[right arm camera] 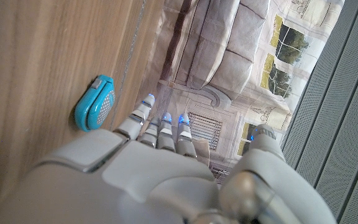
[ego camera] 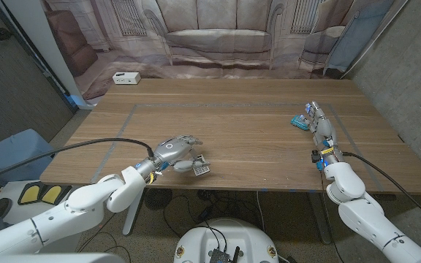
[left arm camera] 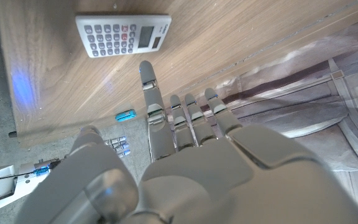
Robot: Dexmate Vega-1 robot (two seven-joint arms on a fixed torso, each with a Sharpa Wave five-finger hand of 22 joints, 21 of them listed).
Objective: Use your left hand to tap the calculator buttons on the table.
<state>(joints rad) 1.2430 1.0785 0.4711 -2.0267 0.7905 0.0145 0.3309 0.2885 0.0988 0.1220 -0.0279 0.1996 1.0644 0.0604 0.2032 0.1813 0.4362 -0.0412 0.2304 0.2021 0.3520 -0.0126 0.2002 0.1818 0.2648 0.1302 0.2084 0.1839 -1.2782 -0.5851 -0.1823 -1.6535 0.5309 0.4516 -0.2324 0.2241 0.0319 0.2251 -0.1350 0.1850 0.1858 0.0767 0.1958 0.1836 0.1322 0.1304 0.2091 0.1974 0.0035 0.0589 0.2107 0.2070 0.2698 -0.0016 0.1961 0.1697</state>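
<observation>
From the head view, your left robot hand hovers at the wood-grain counter's near edge, fingers spread, holding nothing, one small calculator just beside it. The left wrist view shows that flat white calculator, grey keys, few red, one finger extended toward it. In the right wrist view, your right robot hand is empty, fingers straight, near one rounded teal case.

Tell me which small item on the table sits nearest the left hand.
The grey calculator, just off the left hand at the near edge. The blue device lies by the right hand; the white box sits far back.
</observation>
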